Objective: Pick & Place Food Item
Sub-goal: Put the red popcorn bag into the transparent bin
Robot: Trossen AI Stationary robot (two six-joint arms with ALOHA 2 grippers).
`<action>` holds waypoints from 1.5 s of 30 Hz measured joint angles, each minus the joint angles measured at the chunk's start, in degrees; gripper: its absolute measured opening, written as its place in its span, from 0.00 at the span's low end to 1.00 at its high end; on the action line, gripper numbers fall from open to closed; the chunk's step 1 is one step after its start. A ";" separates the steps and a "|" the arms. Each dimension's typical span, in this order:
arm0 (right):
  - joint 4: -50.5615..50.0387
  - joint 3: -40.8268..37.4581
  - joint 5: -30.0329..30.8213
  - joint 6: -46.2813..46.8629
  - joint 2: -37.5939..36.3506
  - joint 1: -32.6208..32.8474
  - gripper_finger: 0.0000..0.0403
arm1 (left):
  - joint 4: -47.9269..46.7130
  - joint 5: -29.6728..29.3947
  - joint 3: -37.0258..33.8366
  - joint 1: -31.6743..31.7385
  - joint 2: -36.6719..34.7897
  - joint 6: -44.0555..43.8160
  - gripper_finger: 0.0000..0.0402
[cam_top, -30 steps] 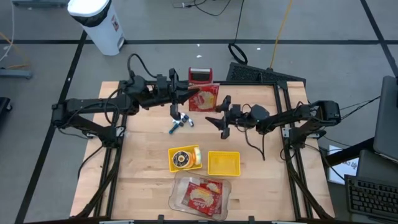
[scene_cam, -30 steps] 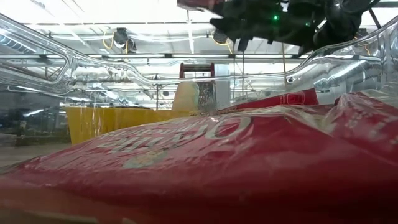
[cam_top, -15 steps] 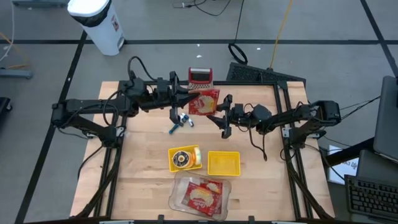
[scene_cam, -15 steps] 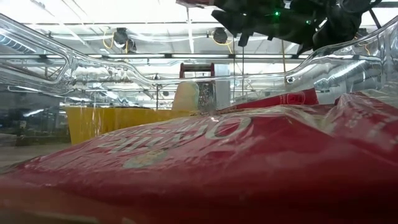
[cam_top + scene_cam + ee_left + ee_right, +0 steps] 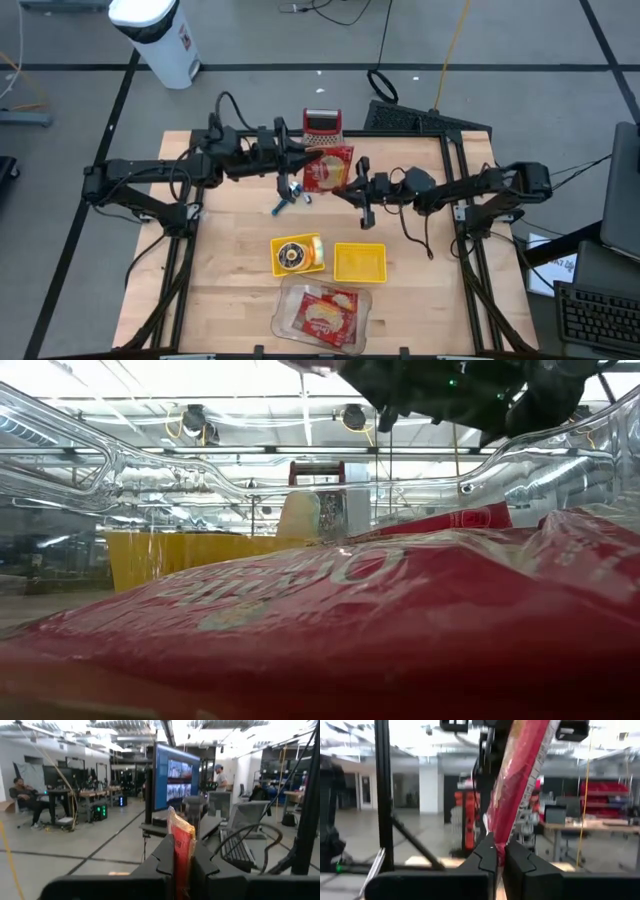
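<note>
We are noting, nearest the table's front edge, a clear plastic tray containing a red food packet. Just behind it are sitting a yellow container with a round spool in it and a square yellow container, side by side. Mid-table, a small blue-and-white object is lying on the light wooden table. Above the far half, both arms are meeting on a flat red snack bag held off the surface. The left gripper is clenching one edge of this bag; the right gripper is pinching the opposite edge. At the table's far edge, a red-and-grey device is standing.
</note>
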 joint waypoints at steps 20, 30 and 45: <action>-61.87 0.06 7.42 -3.78 -29.74 -0.81 0.00 | -9.29 -6.72 0.07 0.15 -0.94 -1.28 0.22; -71.59 0.06 10.73 0.17 -33.97 -0.84 0.00 | -25.49 7.88 0.90 -1.51 1.64 -6.30 0.22; -71.81 0.06 10.63 -0.22 -33.73 -2.95 0.00 | -31.84 -7.10 0.91 -10.72 5.57 3.07 0.22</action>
